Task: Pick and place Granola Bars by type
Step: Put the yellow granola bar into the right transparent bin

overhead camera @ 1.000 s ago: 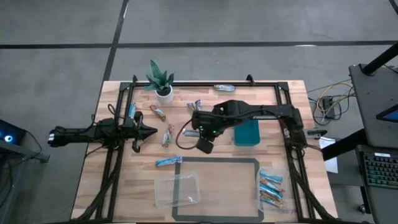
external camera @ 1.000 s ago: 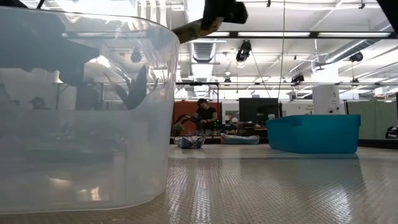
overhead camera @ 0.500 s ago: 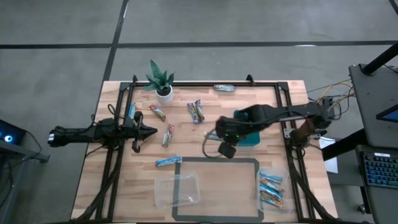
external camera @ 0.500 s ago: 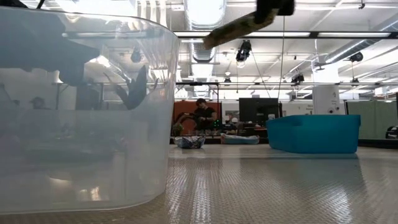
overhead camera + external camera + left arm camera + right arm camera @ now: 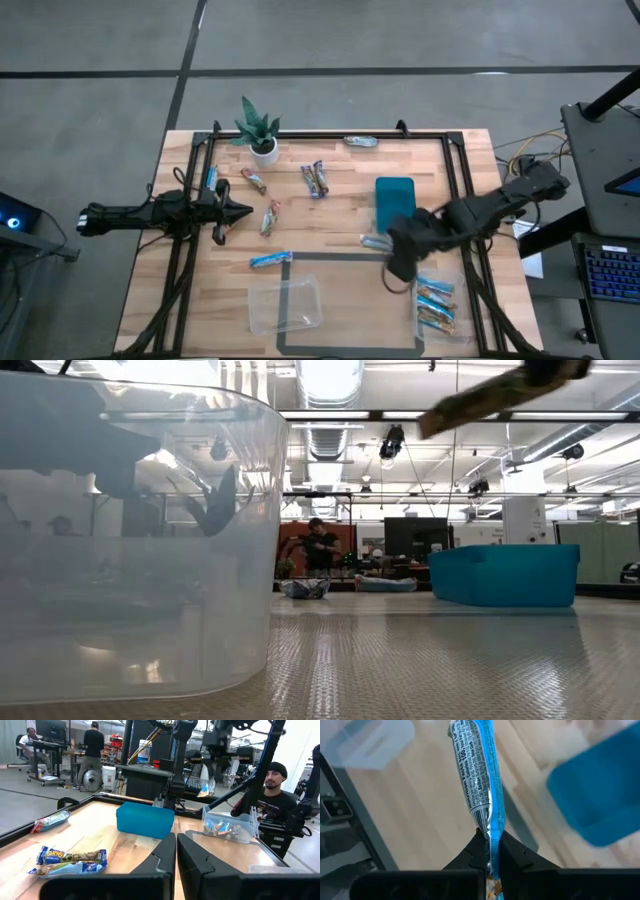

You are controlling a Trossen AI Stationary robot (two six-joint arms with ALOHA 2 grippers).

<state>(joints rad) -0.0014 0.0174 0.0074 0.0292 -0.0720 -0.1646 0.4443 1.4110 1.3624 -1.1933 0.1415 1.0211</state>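
Observation:
My right gripper (image 5: pixel 392 250) hangs over the table's right half, just near of the teal bin (image 5: pixel 394 204), shut on a blue granola bar (image 5: pixel 479 775) that also shows in the high view (image 5: pixel 375 241). More bars lie loose on the wood: a blue one (image 5: pixel 271 259), a pair (image 5: pixel 268 218), two (image 5: pixel 316 178) and a silvery one (image 5: pixel 360 141) at the far edge. A clear tub (image 5: pixel 436 303) at the near right holds several bars. My left gripper (image 5: pixel 240 211) waits shut at the table's left, holding nothing. My right gripper pinches the blue bar's flat end seal (image 5: pixel 490 831) between its two fingers (image 5: pixel 470 855). The fingers come from above, slanting steeply down. The bar is lifted clear of the table and sticks out past the fingertips, tilted down toward its free end (image 5: pixel 440 422).
An empty clear tub (image 5: pixel 285 304) stands at the near middle on a dark-edged mat (image 5: pixel 350 258). A potted plant (image 5: pixel 260 130) stands at the far left. Black frame rails (image 5: pixel 455 170) run along the table's sides. A person (image 5: pixel 272 785) is beyond the table.
My right gripper has carried the blue bar from the table's middle toward the right and near edges, passing the teal bin's near side and sinking a little. Its wrist has rolled. It has stayed shut on the bar, which remains clear of the table.

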